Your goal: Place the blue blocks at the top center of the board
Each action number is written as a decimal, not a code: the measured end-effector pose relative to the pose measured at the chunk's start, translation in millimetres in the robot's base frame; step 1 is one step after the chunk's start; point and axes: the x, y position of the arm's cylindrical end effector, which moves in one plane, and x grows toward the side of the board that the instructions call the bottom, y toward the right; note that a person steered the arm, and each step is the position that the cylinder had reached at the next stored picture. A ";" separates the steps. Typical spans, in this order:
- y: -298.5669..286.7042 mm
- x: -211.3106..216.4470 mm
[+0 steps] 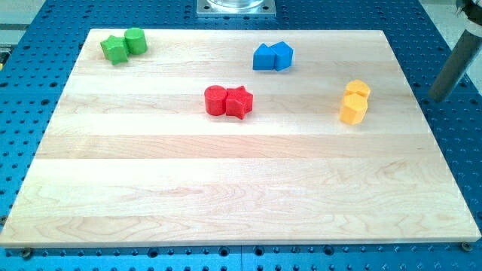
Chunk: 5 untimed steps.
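A lab bench: wooden board (226, 165) on a blue perforated table (45, 30)

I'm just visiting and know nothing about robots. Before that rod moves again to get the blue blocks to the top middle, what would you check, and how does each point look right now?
1. Blue blocks found: ok, the two touch each other, near the view's top, slightly right of centre.
2. Already at top centre: ok or nearly so; a small nudge toward the view's left may remain.
3. My tip located: ok, it sits off the board, over the blue perforated table at the view's right.
4. Path from my tip to the blue blocks: not ok for a straight run, the yellow blocks lie close to that line.
5. Red blocks and green blocks out of the way: ok.
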 end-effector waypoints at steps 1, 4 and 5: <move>-11.6 -22.3; -86.6 -65.9; -116.0 -68.9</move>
